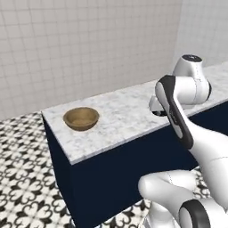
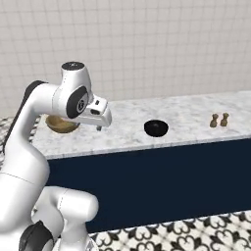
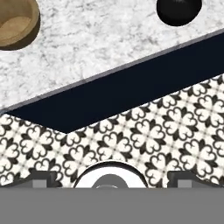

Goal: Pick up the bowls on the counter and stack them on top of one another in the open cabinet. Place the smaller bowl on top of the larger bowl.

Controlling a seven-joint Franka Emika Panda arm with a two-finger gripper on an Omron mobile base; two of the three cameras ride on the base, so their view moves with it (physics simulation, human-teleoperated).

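Hovering wide open over the floor in front of the counter, the white arm's two-finger gripper (image 2: 99, 128) is holding nothing.

Beyond it, the long white-grey veined marble counter (image 2: 186, 122) is carrying both bowls well apart: the small glossy black bowl (image 2: 156, 128) is sitting near the front edge, the wide light-brown wooden bowl (image 1: 81, 118) is resting toward the left end, and two small brown figurines (image 2: 219, 120) are standing farther right.

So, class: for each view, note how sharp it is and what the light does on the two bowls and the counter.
Left base view: soft, slightly blurred; the wooden bowl shades darker inside. Right base view: even light, the black bowl shows little glare. Hand view: crisp floor pattern, marble counter evenly lit, no hard shadows.
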